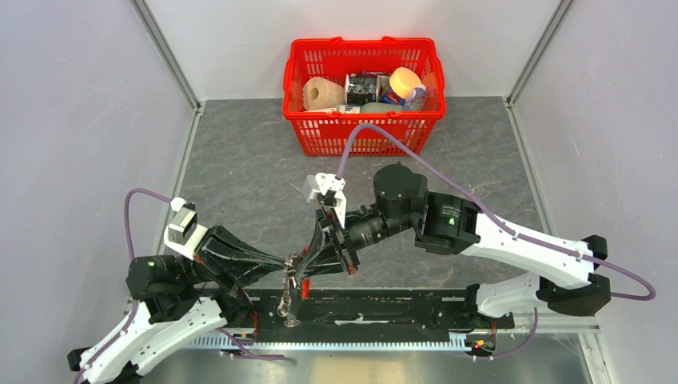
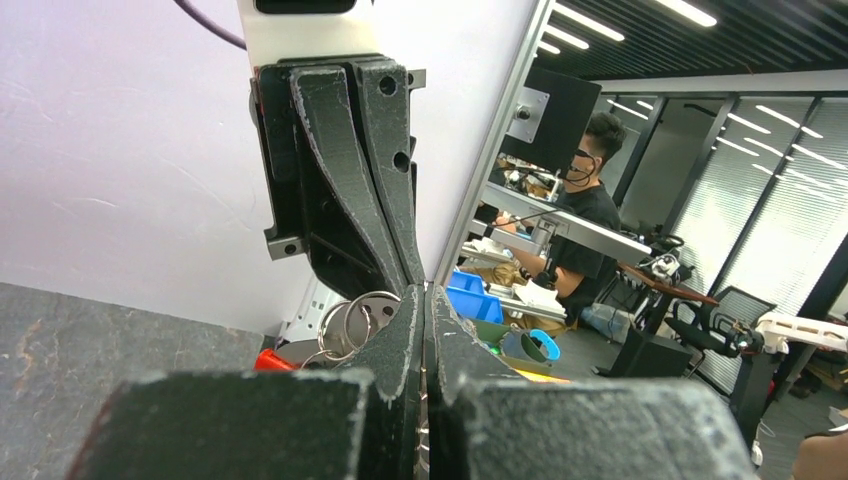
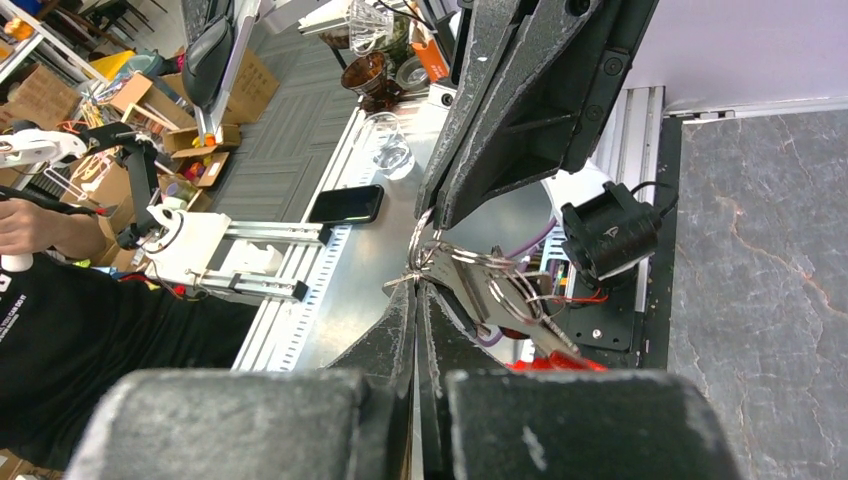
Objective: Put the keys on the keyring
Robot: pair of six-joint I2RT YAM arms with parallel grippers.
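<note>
My two grippers meet tip to tip above the table's near edge. The keyring (image 1: pixel 286 301) hangs from them, its chain cluster dangling. My right gripper (image 3: pixel 418 287) is shut on a thin wire ring of the keyring; its silvery rings (image 3: pixel 487 285) and red strap (image 3: pixel 548 364) lie just right of the fingers. My left gripper (image 2: pixel 426 292) is shut, with a thin silvery wire ring of the keyring between its pads. Silvery rings (image 2: pixel 352 318) and a bit of red strap (image 2: pixel 272 361) show left of its fingers.
A red basket (image 1: pixel 320 45) with a paper roll, cans and packets stands at the back centre. A black base plate (image 1: pixel 400 309) and a slotted rail run along the near edge. Grey walls close in both sides.
</note>
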